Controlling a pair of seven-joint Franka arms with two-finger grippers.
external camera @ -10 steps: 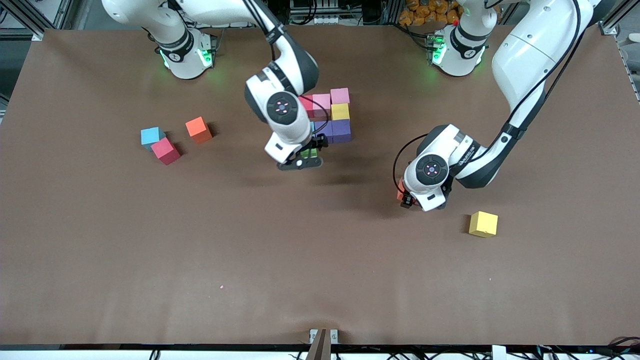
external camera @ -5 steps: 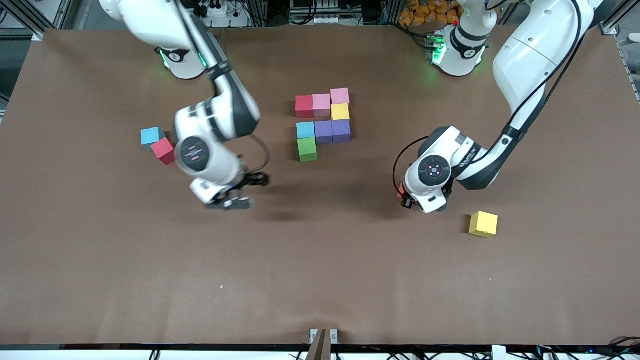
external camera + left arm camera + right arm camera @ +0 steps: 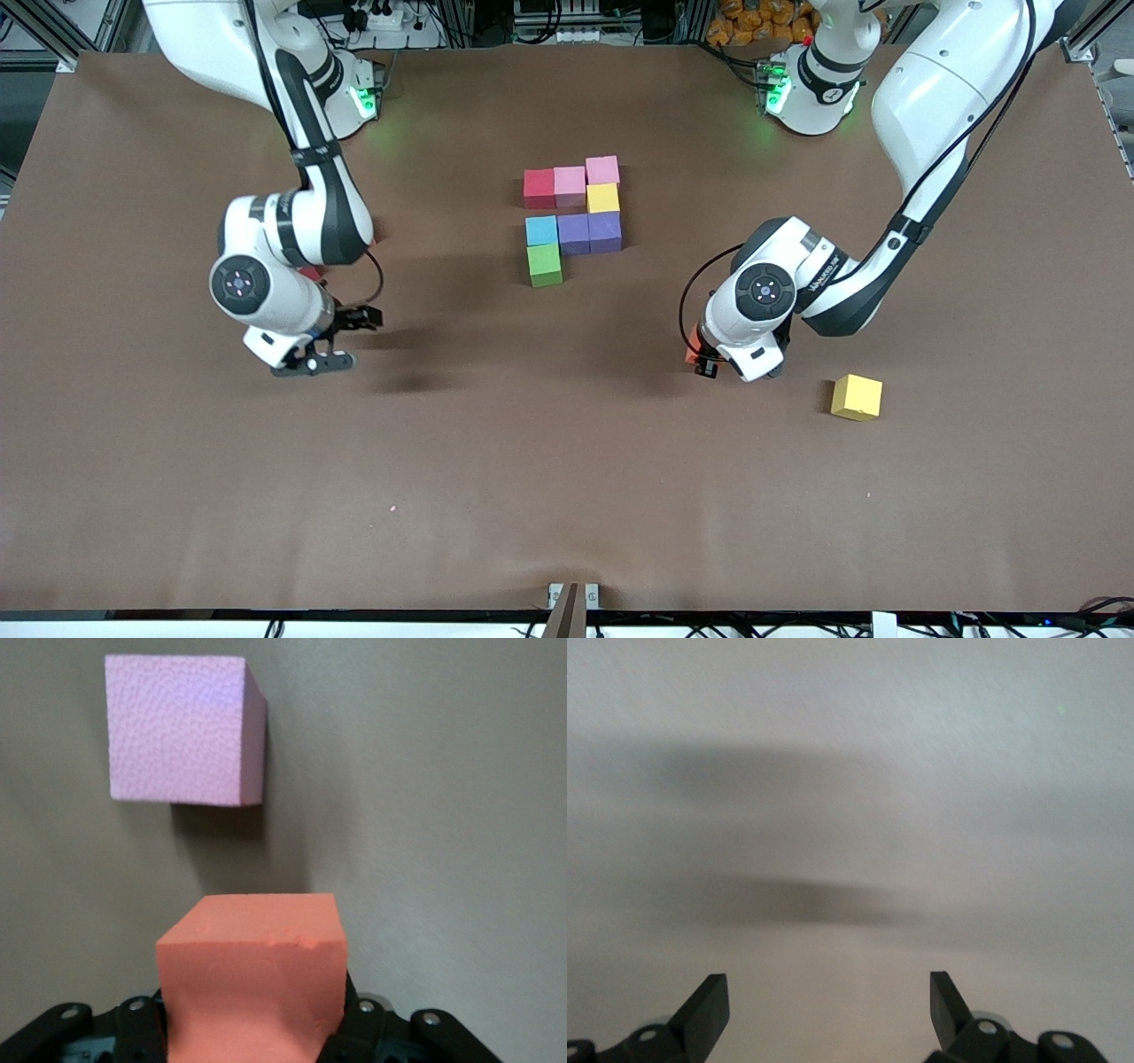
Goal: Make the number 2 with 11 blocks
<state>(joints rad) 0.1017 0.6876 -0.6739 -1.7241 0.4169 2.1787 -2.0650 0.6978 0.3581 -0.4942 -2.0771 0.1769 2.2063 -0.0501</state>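
Left gripper [image 3: 700, 354] has just clamped the orange block [image 3: 252, 979]; right gripper [image 3: 332, 341], jaws wide, has left the green block [image 3: 544, 264].

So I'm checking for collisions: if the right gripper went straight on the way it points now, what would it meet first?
Probably just the bare table. The right gripper is open, and its wrist view shows nothing else ahead, only shadow.

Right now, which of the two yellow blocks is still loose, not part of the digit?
The yellow block lying alone near the left gripper, toward the left arm's end. The other yellow block sits packed among the grouped blocks.
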